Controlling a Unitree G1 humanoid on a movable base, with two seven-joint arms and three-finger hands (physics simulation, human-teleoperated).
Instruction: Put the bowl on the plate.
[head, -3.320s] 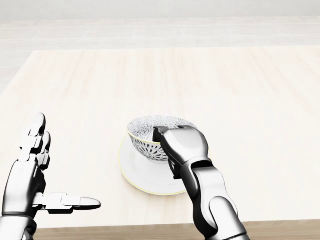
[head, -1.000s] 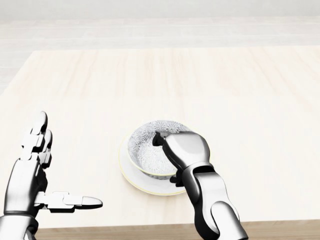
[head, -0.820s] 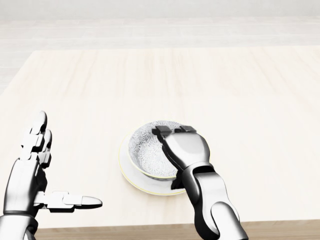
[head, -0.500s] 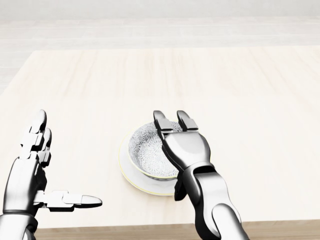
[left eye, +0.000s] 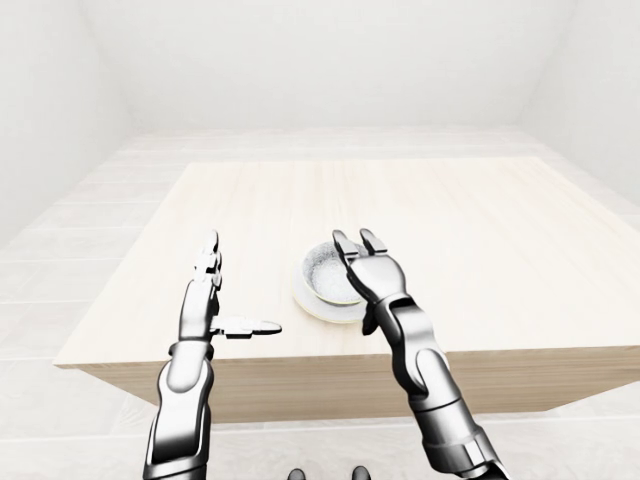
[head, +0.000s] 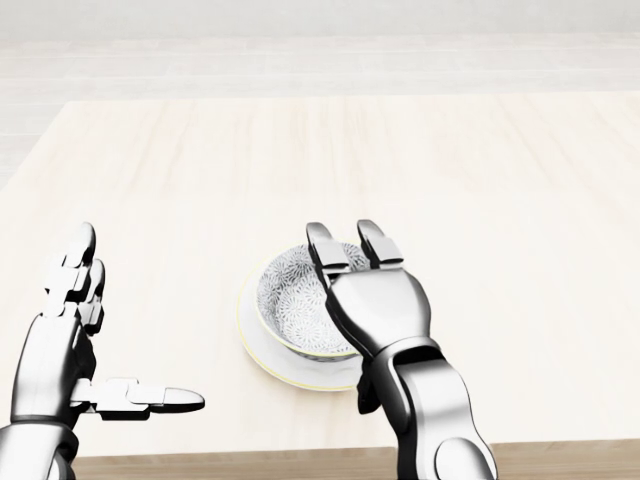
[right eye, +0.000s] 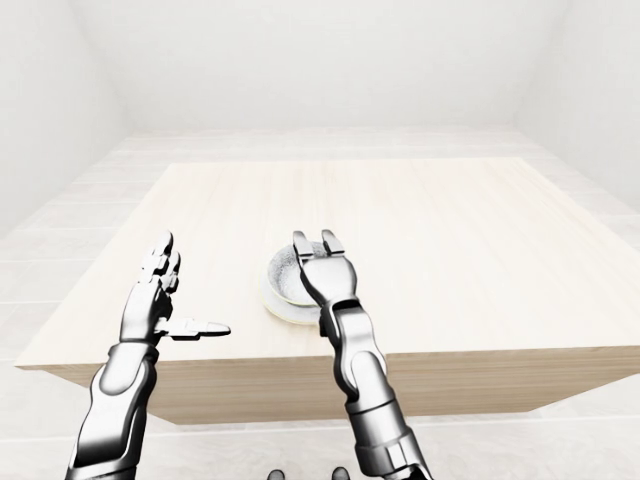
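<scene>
Left-eye view: your right robot hand (left eye: 368, 268) was spread wide, fingers pointing up-frame, holding nothing, just right of the bowl (left eye: 328, 274). The bowl sat upright on the plate (left eye: 318, 307), near the bench (left eye: 480, 240) edge at the bottom of the view. Your left robot hand (left eye: 210, 300) was wide too, thumb stuck out sideways, well apart from the dishes and empty.

Head view: the bowl (head: 295, 305) was seated inside the plate (head: 262, 355), roughly centred, with plate rim showing on the left and bottom. Your right robot hand (head: 368, 285) overlapped the bowl's right side in the picture; you couldn't tell whether it touched the rim. The fingers (head: 320, 248) were straight, not curled round anything. The left robot hand (head: 75, 335) was flat and open at the left edge. The task looked done as things lay.

Right-eye view: same layout, bowl (right eye: 285, 275) on the plate (right eye: 283, 312), right robot hand (right eye: 325, 268) wide beside it, left robot hand (right eye: 160, 300) wide and off to the left.

Handling, judged only: the bowl looked like glazed ceramic, so stiff, slick, chippable, moderately light. If you regrasp, pinch the rim wall with thumb inside and fingers outside, and lift straight so it doesn't skate on the plate.
</scene>
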